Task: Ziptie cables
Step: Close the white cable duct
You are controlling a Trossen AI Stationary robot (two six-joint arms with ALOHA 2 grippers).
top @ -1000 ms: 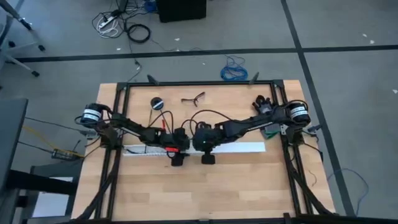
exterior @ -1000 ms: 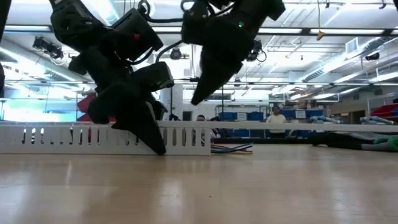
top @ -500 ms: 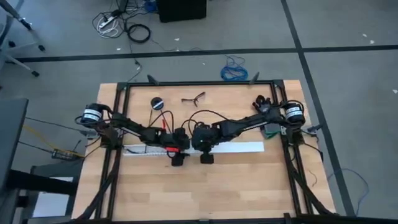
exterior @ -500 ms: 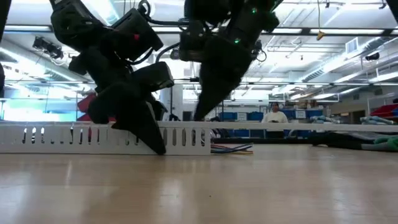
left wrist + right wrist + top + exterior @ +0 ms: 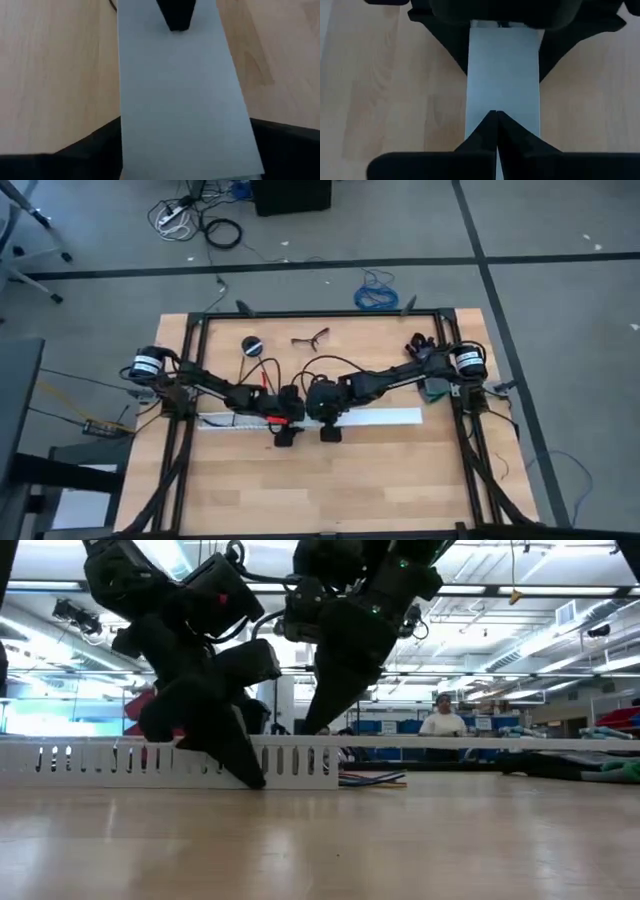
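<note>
A long white slotted strip [image 5: 380,417] lies flat across the middle of the table. The cables [image 5: 372,778] show only in the low view, as thin coloured wires lying on the table by the strip's slotted wall. My left gripper [image 5: 284,423] straddles the strip near its middle and is shut on it. Just to its right, my right gripper [image 5: 326,420] is shut, its tips [image 5: 495,114] pointing down at the strip's flat top [image 5: 502,75], level with the top edge in the low view [image 5: 308,730]. My left gripper pinches the strip's two long sides between its fingers [image 5: 75,155], one on the near side [image 5: 248,772] and one on the far side. The fingers come slanting down from the table's left and lie across the strip, which stays flat on the table. My right gripper's shut tips stand at the strip's top, just right of the left gripper; I cannot tell whether they touch it.
On the far part of the table lie a round black object [image 5: 252,345], loose dark wires [image 5: 268,370] and a pair of glasses [image 5: 311,338]. A black frame [image 5: 320,313] runs around the table. A blue coiled cable [image 5: 378,295] lies on the floor beyond.
My right gripper, shut throughout, has come down from above the strip to its top edge and has shifted a little toward the table's left, closer to my left gripper. The strip has stayed where it was.
</note>
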